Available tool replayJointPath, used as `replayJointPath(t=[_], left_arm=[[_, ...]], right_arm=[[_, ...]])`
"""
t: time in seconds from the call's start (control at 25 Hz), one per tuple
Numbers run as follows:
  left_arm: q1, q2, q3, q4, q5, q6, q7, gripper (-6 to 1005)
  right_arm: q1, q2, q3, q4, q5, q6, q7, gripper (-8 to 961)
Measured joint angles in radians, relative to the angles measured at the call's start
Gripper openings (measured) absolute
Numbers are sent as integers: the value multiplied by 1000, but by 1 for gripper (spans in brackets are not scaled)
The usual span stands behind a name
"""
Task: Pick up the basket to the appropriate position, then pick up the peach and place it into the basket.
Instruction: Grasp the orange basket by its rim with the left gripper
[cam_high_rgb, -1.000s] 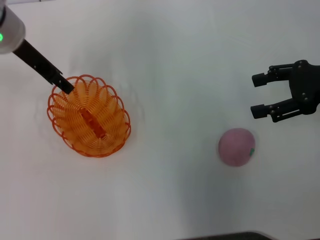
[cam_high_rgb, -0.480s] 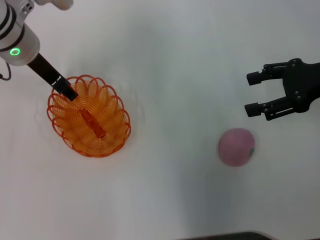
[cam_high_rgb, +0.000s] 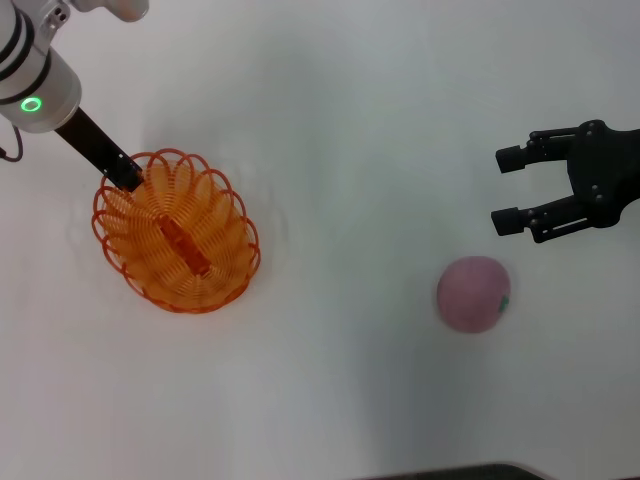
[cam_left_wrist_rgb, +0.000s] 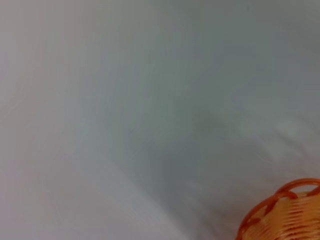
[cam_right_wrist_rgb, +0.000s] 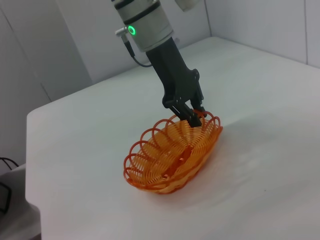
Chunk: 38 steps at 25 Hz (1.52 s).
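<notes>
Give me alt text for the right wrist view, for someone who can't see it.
The left gripper is closing on the far rim of the orange basket, which sits on a white table. The arm rises from the rim, with a green ring light near its top.

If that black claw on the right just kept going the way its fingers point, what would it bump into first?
Probably nothing nearby. The open right gripper points toward the robot's left across bare table. The peach lies nearer the robot, off that line, but the basket looks roughly on it, farther away, though height is unclear.
</notes>
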Motion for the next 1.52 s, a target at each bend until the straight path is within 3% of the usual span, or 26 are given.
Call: replayJointPath(t=[0.12, 0.36, 0.64, 0.84, 0.92, 1.0, 1.52], left_arm=[[0, 0, -9, 6, -1, 17, 0, 198], [8, -1, -35, 28, -7, 48, 5, 139], [-6, -3, -271, 60, -76, 211, 69, 99], [6, -4, -356, 124, -142, 322, 74, 98], [16, -4, -376, 138, -170, 342, 71, 50], [21, -3, -381, 143, -179, 346, 68, 3], [23, 2, -357, 165, -175, 367, 67, 14]], right_arm=[[-1, 1, 0, 3, 0, 7, 0, 927], [-3, 1, 1, 12, 0, 12, -2, 927], [-3, 3, 0, 15, 0, 18, -2, 927], [1, 3, 0, 15, 0, 19, -2, 927], [3, 5, 0, 15, 0, 19, -2, 927], [3, 6, 0, 15, 0, 19, -4, 927], [1, 9, 4, 15, 0, 19, -14, 926]])
